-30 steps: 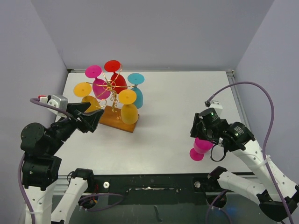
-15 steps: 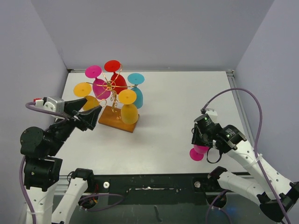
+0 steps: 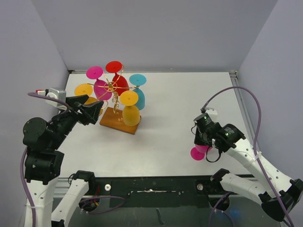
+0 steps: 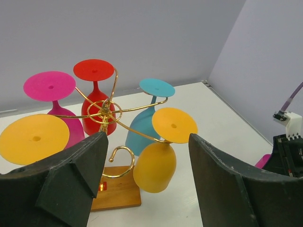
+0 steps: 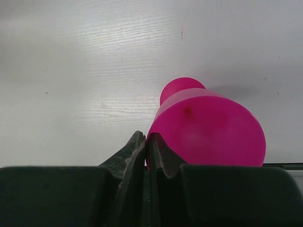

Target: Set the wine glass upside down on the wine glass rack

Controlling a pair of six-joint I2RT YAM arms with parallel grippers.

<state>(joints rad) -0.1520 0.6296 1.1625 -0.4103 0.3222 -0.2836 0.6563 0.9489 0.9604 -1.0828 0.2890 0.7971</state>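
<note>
1. Found wine glass rack standing on the surface, left of centre, toward the back wall.
2. Counted five hung glasses upside down around the rack's central post, feet uppermost and bowls below: one at the front, one at the left, two behind, one at the right.
3. Logged left pincer just left of the rack, level with its hung glasses, jaws apart and facing the rack.
4. Located loose wine glass well right of the rack, close to the surface's near edge, standing upright.
5. Recorded right pincer directly over that glass, fingers closed on the bowl's edge.
</note>
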